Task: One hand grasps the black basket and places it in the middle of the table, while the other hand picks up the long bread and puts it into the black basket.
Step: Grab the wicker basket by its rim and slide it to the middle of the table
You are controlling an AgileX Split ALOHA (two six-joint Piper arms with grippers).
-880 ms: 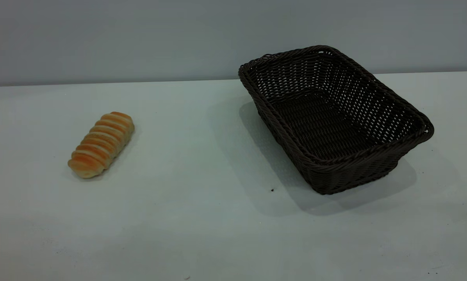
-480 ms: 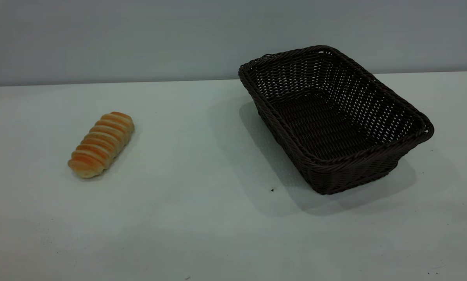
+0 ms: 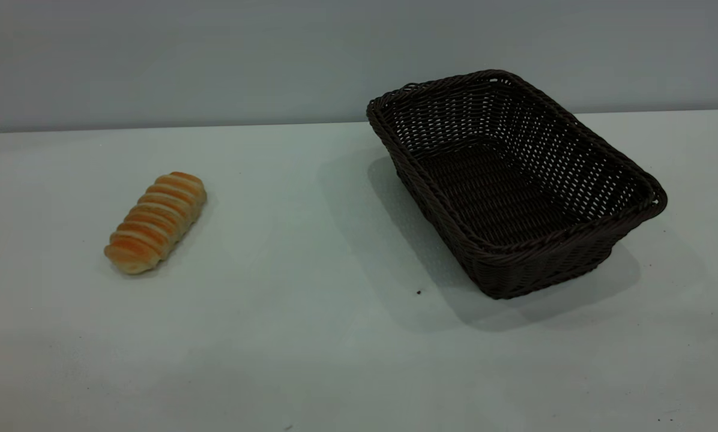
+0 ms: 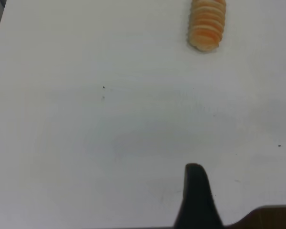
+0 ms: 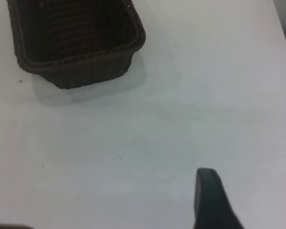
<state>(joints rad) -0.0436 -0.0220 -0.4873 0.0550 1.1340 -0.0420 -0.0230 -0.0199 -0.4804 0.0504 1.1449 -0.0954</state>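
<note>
Left hand (image 4: 196, 195) hangs over bare bench (image 3: 311, 336), only one black finger in shot, but it's open. Same for the right hand (image 5: 210, 200), though can't tell how far it's released. Long bread (image 3: 155, 221) lies well clear on the left; black basket (image 3: 515, 180) sits empty, off to the right. I'd pinch the braided rim at the near short end, since the openwork wicker could snag. The loaf's ridged and rounded, so grab it across its middle.
</note>
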